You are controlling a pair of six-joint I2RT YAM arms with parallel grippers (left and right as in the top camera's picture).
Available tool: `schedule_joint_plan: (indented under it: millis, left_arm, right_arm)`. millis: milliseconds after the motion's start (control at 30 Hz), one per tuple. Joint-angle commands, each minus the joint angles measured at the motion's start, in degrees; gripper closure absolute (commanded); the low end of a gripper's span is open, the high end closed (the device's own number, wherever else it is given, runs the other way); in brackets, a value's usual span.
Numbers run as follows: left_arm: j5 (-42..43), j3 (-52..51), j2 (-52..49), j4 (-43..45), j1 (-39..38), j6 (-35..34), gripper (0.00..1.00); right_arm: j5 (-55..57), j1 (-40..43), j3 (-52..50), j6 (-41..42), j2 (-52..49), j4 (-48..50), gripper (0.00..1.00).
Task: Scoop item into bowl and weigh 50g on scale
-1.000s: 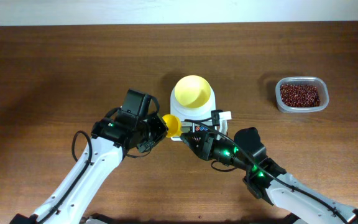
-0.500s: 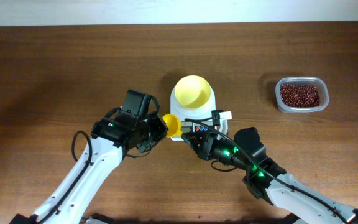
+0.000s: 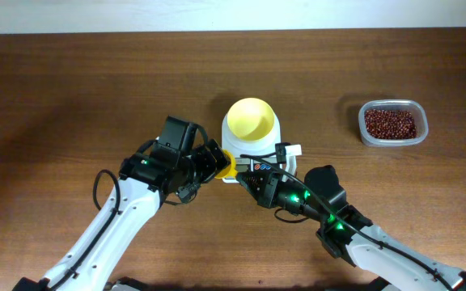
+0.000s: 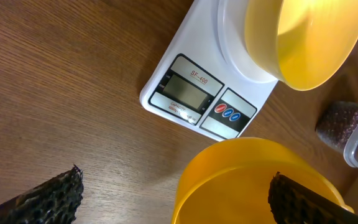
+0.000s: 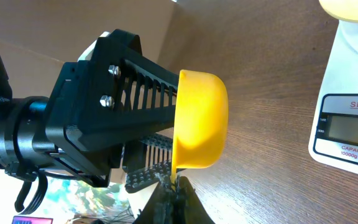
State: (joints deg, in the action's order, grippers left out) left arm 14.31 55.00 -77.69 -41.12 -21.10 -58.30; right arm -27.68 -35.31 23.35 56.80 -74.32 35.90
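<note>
The scale [image 4: 197, 93] stands in the middle of the tabletop [image 3: 71, 89], white, with "SF-400" printed above its grey display [image 4: 184, 94] and a red and two blue buttons [image 4: 227, 112] beside it. The right wrist view shows "CAPACITY" under the display, then a line starting "10000g x 1g" that runs out of frame. No figure on the display can be read. The bowl [image 3: 252, 120] sits on the scale's round platform, upright, pale yellow inside.

The beans [image 3: 390, 123] lie in a heap in a clear plastic tub [image 3: 416, 134] at the far right of the tabletop, well apart from the scale.

A yellow scoop [image 5: 201, 121] is held just off the scale's front left corner, its hollow turned towards the left hand. The right hand [image 5: 171, 186] comes in from the right of it. Its fingers appear pinched together on the scoop's thin lower end, though that spot is dark and cropped. The left hand [image 3: 210, 162] has its ribbed black fingers [image 4: 48, 199] spread wide. One lies against the scoop's cup and the other stands clear of it over bare wood.
</note>
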Motion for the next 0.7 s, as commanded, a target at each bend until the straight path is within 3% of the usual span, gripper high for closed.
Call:
schedule_joint_plan:
  millis: [0,400,667]
  left_arm:
    - [-0.59,0.87,-0.31,-0.11,-0.28,0.09,0.01]
    - [-0.59,1.05,-0.11,3.96,2.82,0.09,0.01]
    - [-0.55,1.16,1.01,2.45,16.57,0.13,0.01]
  right_arm:
    - [-0.94,0.48,0.57,-0.59,-0.31,0.31,0.96]
    - [-6.14,3.56,0.55,-1.03,-0.31,-2.8,0.96]
    - [-9.88,3.52,0.55,-4.24,-0.31,-7.89,0.96]
